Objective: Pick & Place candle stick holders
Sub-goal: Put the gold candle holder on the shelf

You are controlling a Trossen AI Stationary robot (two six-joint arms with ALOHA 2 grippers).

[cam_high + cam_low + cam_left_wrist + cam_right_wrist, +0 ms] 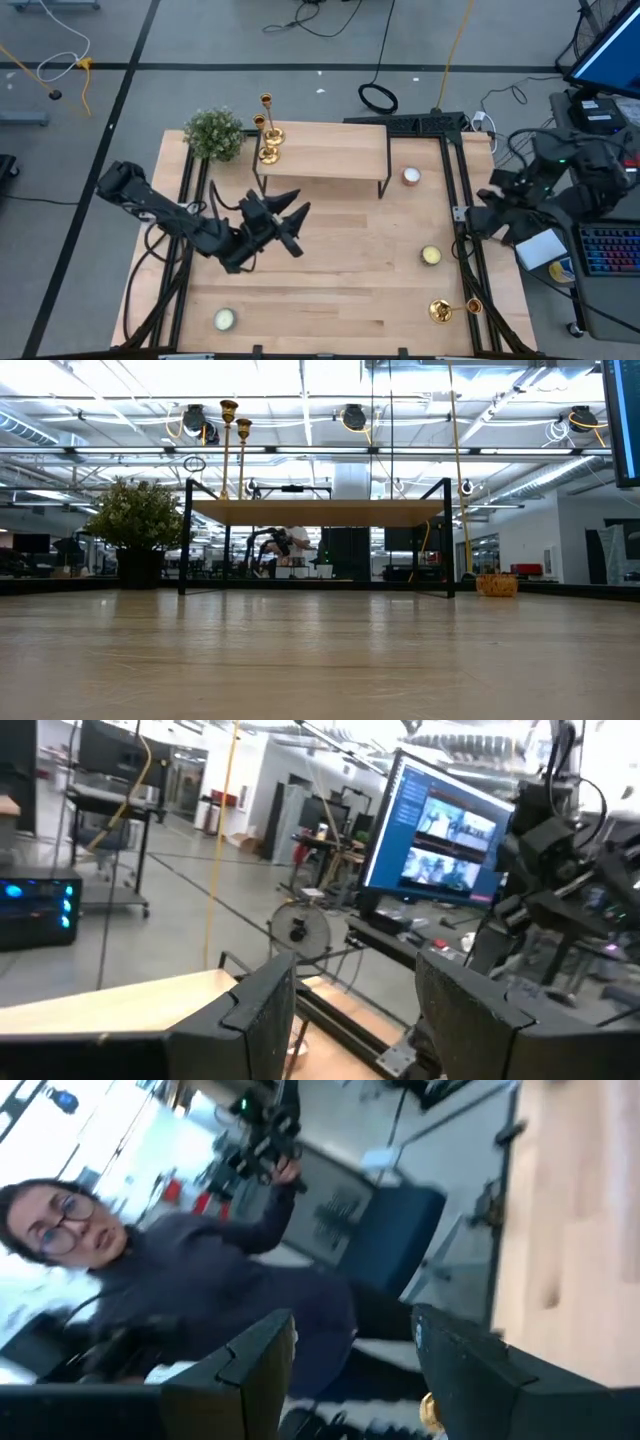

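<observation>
Two gold candle stick holders [268, 140] stand upright on their round bases at the left end of a small raised wooden shelf [330, 150]. They also show in the low view [229, 445]. A third holder [442, 311] stands upright near the table's near right corner. My left gripper [298, 228] is open and empty above the table's middle, in front of the shelf; its fingers stand apart in the left wrist view [355, 1010]. My right gripper [474, 222] is open and empty at the table's right edge [355, 1370].
A green bushy plant [214, 133] stands at the far left beside the shelf. Short round candles sit at the near left [224, 319], the right middle [431, 255] and beside the shelf's right leg [411, 176]. A person [200, 1290] shows beyond the table's near side.
</observation>
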